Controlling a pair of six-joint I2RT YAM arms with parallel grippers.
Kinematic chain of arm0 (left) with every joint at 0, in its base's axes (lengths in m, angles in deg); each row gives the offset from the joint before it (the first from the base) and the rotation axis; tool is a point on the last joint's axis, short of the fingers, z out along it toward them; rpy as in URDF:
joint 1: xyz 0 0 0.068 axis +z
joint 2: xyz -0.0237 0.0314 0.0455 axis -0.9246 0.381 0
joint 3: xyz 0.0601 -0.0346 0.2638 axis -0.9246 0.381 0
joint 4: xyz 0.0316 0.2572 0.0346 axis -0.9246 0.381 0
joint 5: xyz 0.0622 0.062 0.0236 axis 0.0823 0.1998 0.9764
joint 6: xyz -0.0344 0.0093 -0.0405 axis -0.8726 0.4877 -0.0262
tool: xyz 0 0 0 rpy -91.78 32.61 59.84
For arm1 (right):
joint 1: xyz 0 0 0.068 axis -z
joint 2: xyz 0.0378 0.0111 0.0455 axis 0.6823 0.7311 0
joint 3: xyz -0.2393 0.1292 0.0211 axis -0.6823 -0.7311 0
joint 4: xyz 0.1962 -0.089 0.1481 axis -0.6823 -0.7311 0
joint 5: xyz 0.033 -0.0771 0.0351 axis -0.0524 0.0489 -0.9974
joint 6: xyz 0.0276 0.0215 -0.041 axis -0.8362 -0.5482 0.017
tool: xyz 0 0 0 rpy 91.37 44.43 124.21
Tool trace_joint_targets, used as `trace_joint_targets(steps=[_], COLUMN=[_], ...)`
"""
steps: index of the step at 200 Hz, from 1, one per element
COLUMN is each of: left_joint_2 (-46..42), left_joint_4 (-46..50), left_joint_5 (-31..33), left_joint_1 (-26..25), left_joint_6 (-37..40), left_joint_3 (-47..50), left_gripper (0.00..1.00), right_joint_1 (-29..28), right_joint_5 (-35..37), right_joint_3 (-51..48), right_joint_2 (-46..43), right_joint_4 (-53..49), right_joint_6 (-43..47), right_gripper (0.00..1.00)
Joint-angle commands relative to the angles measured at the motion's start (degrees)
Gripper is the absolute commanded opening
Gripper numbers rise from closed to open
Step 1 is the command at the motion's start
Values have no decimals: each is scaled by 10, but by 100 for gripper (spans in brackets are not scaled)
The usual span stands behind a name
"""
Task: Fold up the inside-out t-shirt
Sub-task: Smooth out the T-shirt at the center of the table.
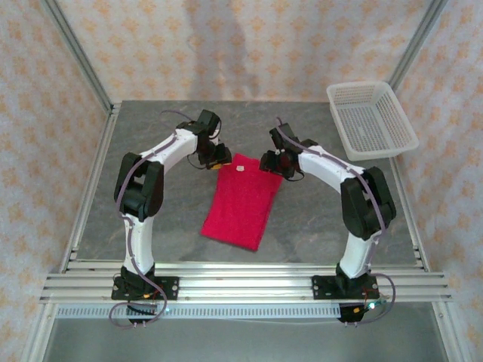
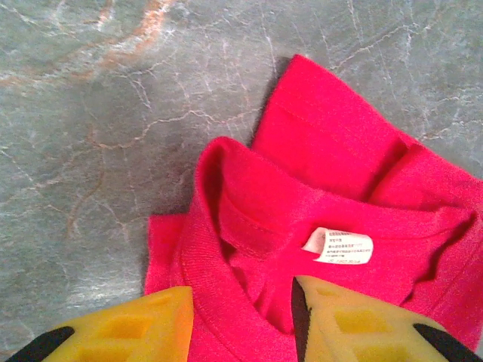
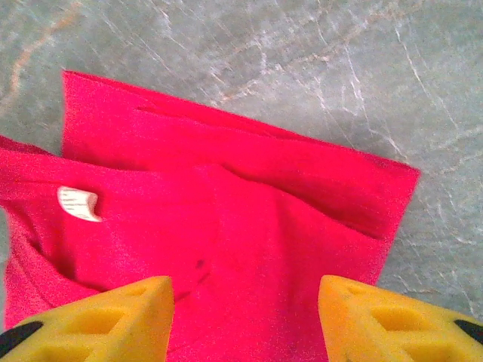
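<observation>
Crimson cloth, one t-shirt [image 1: 238,204], lay folded into a long strip mid-table [image 1: 317,226], with one white tag [image 2: 339,246] showing at its collar. Two grippers hung over its far end. The left gripper [image 2: 241,320] stood apart astride the collar, and the right gripper [image 3: 245,317] was spread wide above the fabric. One white mesh basket [image 1: 370,121] sat at the far right corner.

Folded crimson t-shirt [image 3: 226,219] lying on a grey marbled table [image 3: 302,60], small white tag [image 3: 78,204] near its left side, right gripper [image 3: 245,324] low over the cloth, yellow fingertips [image 3: 113,317] spread wide apart
</observation>
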Motion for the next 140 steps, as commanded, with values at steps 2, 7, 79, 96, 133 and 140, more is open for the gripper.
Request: trace_joint_targets(steps=[2, 7, 79, 96, 133, 140], left_joint_2=[20, 25, 92, 103, 76, 67], left_joint_4=[-3, -2, -12, -2, 39, 48], left_joint_5=[-20, -22, -45, -45, -5, 9], left_joint_1=[4, 4, -2, -2, -7, -8], left_joint_6=[9, 9, -6, -5, 3, 6], left_joint_3=[-25, -32, -92, -108, -135, -140], left_gripper=[40, 40, 39, 28, 20, 19], right_joint_1=[1, 0, 1, 1, 0, 1], right_joint_5=[19, 16, -18, -19, 3, 9], right_joint_3=[-6, -11, 24, 34, 37, 35], right_joint_2=[7, 7, 75, 81, 23, 8], right_joint_4=[-41, -37, -10, -10, -42, -49], right_joint_6=[-9, -11, -23, -24, -13, -10], right_gripper=[54, 54, 46, 27, 4, 4])
